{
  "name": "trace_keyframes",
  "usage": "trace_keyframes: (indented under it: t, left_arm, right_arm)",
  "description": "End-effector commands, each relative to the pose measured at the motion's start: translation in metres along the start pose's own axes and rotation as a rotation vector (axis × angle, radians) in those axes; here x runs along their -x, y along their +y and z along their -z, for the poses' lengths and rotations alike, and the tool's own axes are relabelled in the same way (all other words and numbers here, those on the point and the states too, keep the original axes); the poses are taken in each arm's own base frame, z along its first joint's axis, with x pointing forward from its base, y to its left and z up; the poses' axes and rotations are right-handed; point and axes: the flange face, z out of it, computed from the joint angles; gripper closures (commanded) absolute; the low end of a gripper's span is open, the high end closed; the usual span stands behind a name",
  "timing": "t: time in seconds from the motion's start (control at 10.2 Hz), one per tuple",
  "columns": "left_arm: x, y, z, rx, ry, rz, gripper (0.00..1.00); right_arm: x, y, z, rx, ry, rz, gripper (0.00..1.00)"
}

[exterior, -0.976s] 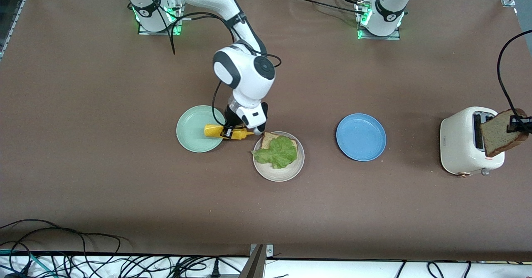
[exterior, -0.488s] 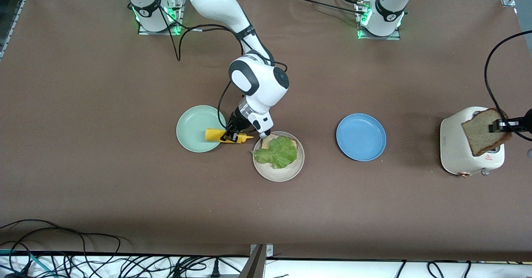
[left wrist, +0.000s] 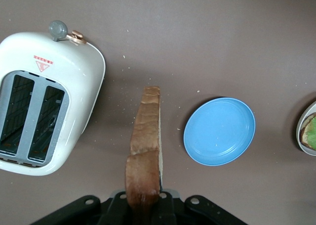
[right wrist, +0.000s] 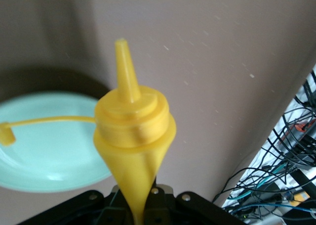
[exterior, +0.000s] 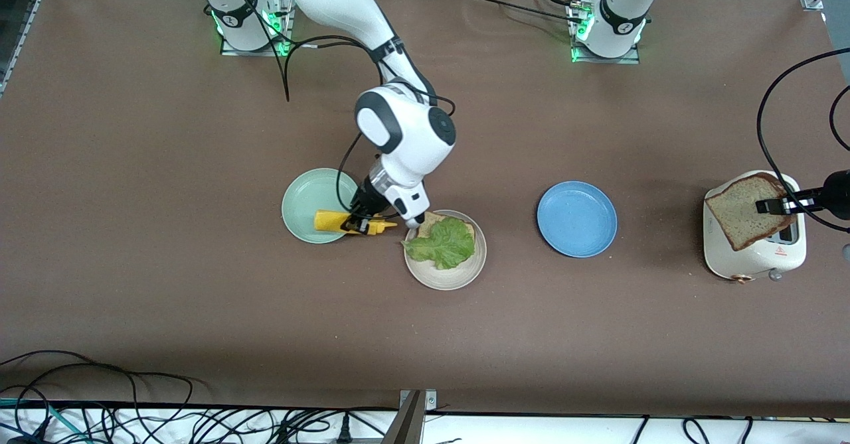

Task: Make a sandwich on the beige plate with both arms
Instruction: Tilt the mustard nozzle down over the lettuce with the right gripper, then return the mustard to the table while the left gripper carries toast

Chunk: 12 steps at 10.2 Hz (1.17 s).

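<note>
Sandwich (exterior: 446, 237) assembly is sitting half built on the beige plate (exterior: 445, 278), the item nearest the front camera: one brown bread slice with a ruffled green lettuce leaf (exterior: 441, 242) covering it.

Beside that plate, toward the right arm's end of the table, the right gripper (exterior: 358, 223) is clamping a yellow squeeze bottle (exterior: 345, 221) over the rim of the mint-green plate (exterior: 307, 206). The bottle is soft, conical plastic with a tapered nozzle (right wrist: 126, 69) and a tethered cap hanging loose; excess squeeze is likely to spill sauce onto the table before the nozzle is over the lettuce.

The blue plate (exterior: 576, 218), smooth and shallow, is lying between the beige plate and the glossy cream toaster (exterior: 750, 258).

Over the toaster, the left gripper (exterior: 775, 204) is pinching a second bread slice (exterior: 740, 209) by one crust edge. The slice is porous and crumbly; a thin edge grip risks tearing, sagging or dropping during transfer. Both arms converging on one plate would risk collision.
</note>
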Motion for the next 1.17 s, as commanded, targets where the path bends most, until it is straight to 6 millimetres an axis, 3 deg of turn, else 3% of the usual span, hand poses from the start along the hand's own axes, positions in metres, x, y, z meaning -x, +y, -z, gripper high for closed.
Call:
trace_keyframes:
  t: [0.0, 0.2, 0.29, 0.59, 0.78, 0.98, 1.07]
  left_arm:
    - [0.005, 0.002, 0.01, 0.032, 0.001, 0.01, 1.0]
    - [0.005, 0.004, 0.008, 0.033, -0.003, 0.006, 1.0]
    - [0.006, 0.019, 0.006, 0.046, -0.007, -0.016, 1.0]
    - [0.013, 0.065, -0.006, 0.042, -0.049, -0.016, 1.0]
    - [0.019, 0.115, -0.018, 0.1, -0.084, 0.068, 1.0]
    - [0.027, 0.168, -0.041, 0.155, -0.142, -0.005, 1.0]
    - [0.032, 0.197, -0.057, 0.194, -0.183, -0.058, 1.0]
  right_arm:
    - [0.1, 0.058, 0.011, -0.136, 0.126, 0.029, 1.0]
    - [0.18, 0.09, -0.013, -0.244, 0.284, 0.038, 1.0]
    - [0.222, 0.102, -0.032, -0.294, 0.362, 0.01, 1.0]
    - [0.319, 0.099, -0.107, -0.434, 0.688, -0.044, 1.0]
    - [0.365, 0.072, -0.161, -0.494, 0.868, -0.088, 1.0]
    - [0.413, 0.018, -0.244, -0.523, 1.146, -0.203, 1.0]
    - [0.428, -0.01, -0.279, -0.523, 1.206, -0.23, 1.0]
